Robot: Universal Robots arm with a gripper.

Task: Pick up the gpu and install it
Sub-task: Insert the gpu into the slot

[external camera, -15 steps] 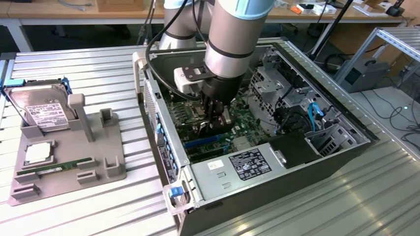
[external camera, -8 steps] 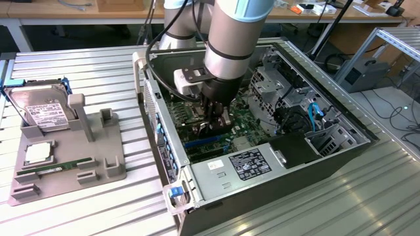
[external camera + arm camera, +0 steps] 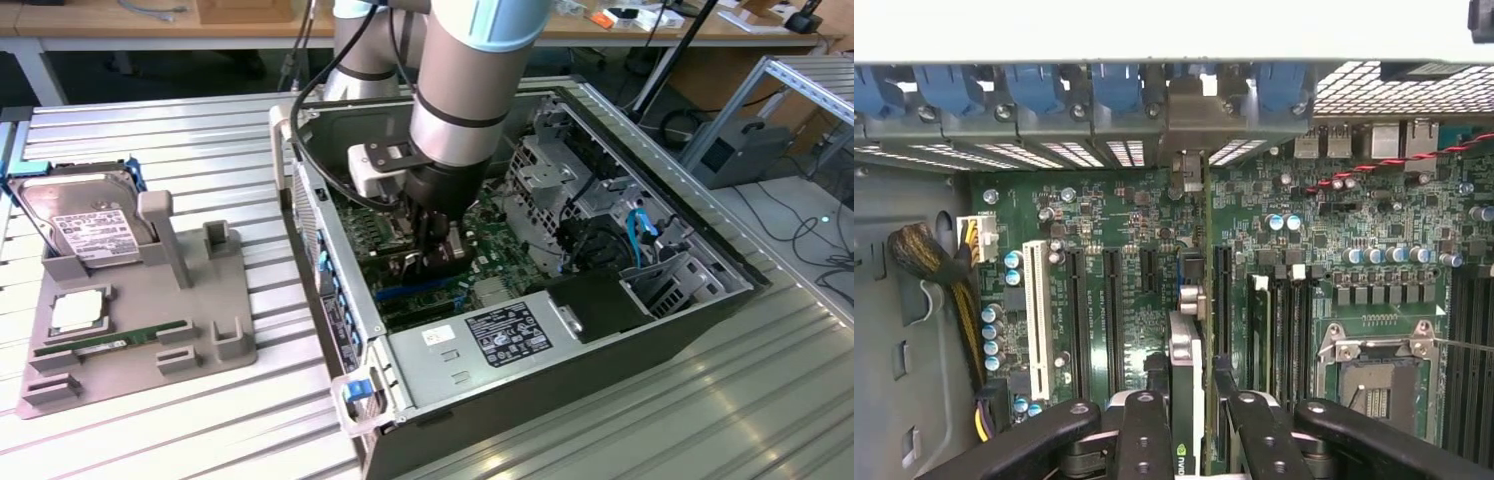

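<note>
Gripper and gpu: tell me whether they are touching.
Touching. In the wrist view the gripper has a finger on each side of the gpu, which stands edge-on over the motherboard.

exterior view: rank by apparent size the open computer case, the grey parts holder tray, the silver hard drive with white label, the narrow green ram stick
1. open black computer case
2. grey parts holder tray
3. silver hard drive with white label
4. narrow green ram stick

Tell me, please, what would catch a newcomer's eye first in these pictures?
First, the arm reaching down into the open computer case, its pincer shut on the gpu, held edge-on over the green motherboard. Then, toward the exterior view's left, the grey holder with the hard drive standing in it.
</note>
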